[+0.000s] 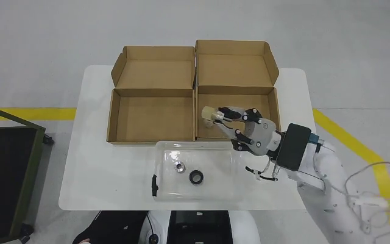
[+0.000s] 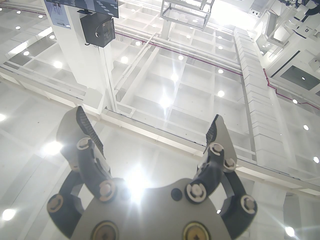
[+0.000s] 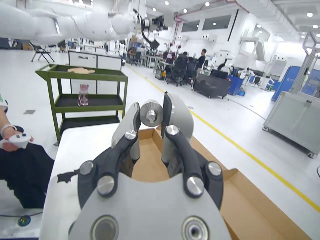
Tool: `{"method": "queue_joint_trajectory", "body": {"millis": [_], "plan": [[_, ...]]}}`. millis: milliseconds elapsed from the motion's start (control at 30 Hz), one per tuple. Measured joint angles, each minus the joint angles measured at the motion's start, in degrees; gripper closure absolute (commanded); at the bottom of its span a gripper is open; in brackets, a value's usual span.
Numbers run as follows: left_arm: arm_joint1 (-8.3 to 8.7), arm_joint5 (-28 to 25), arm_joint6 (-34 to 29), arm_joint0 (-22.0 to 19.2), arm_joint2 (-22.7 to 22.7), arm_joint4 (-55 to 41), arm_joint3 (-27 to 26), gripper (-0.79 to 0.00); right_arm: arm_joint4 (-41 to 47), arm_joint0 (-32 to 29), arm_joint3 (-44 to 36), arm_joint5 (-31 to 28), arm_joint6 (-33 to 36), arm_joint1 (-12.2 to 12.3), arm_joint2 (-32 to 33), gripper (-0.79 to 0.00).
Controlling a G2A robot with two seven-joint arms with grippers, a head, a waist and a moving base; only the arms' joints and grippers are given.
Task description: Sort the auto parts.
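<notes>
Progress is judged as partial, taken from the largest things down: on the table (image 1: 91,171) two open cardboard boxes are set side by side; the left box (image 1: 149,116) is seen bare inside, and a pale part can be made out on the floor of the right box (image 1: 244,97), though some of it is hidden by the arm; in the clear tray (image 1: 222,180) just in front, a black ring (image 1: 196,177) and a small metal piece (image 1: 179,166) are left to be sorted; the right tool (image 3: 151,102) is held over the right box, clamped on a silver cylindrical part (image 3: 150,116), smooth-sided with a raised hub on its end face, not yet released; the left tool (image 2: 148,113) is pointed at the ceiling, its jaws spread apart and nothing held.
</notes>
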Motion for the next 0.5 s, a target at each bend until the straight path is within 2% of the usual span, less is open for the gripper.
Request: {"method": "queue_joint_trajectory", "body": {"millis": [300,500], "plan": [[0.00,0.00,0.00,0.00,0.00,0.00,0.00,-0.785,-3.40,0.80,0.15,1.52,-8.28,-0.54,-0.78,0.000],[0.00,0.00,0.00,0.00,0.00,0.00,0.00,-0.785,-4.21,0.98,1.36,0.85,-7.35,-0.58,-0.91,0.000]]}}
